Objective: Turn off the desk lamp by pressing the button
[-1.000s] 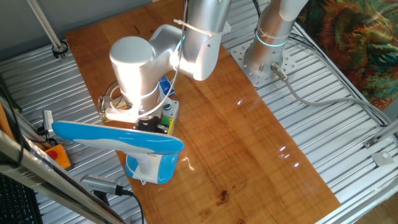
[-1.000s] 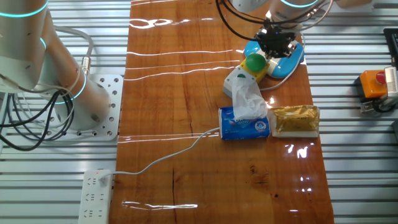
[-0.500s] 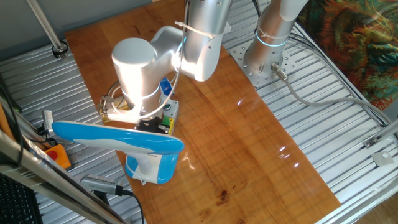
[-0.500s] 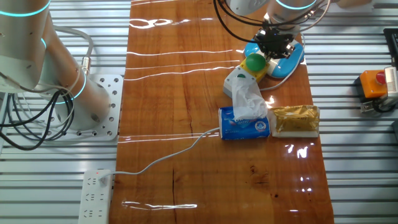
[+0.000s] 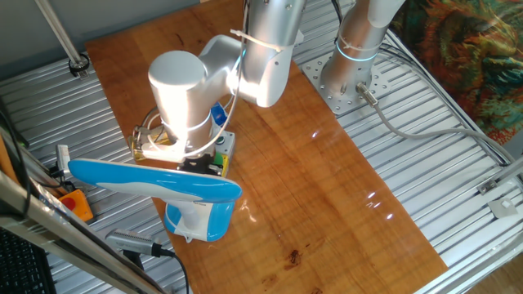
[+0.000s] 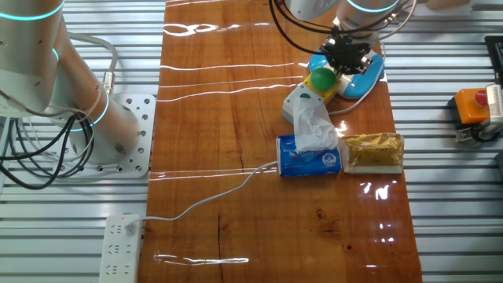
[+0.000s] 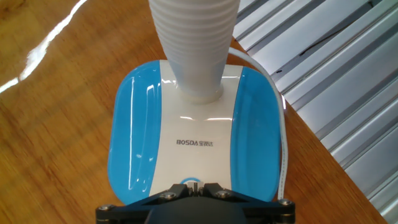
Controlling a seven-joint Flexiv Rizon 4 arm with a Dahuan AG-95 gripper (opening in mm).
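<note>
The desk lamp has a long blue head point(image 5: 155, 181), a ribbed white neck point(image 7: 194, 43) and a blue-and-white base point(image 7: 193, 134). My gripper point(image 7: 194, 185) hangs straight over the near edge of that base, above a small blue ring mark, with its fingertips shut together and empty. In the other fixed view my gripper point(image 6: 346, 56) covers part of the lamp base point(image 6: 363, 79). The green button point(image 6: 321, 79) with its yellow surround sits on a white box just left of the gripper, apart from it.
A white tissue point(image 6: 315, 124) rises from a blue tissue pack point(image 6: 309, 157) beside a gold packet point(image 6: 374, 151). An orange box with a red button point(image 6: 471, 105) sits off the table's right side. A white cable runs to a power strip point(image 6: 118, 236).
My arm has shifted very slightly over the lamp base. The fingers stay shut and nothing else has moved.
</note>
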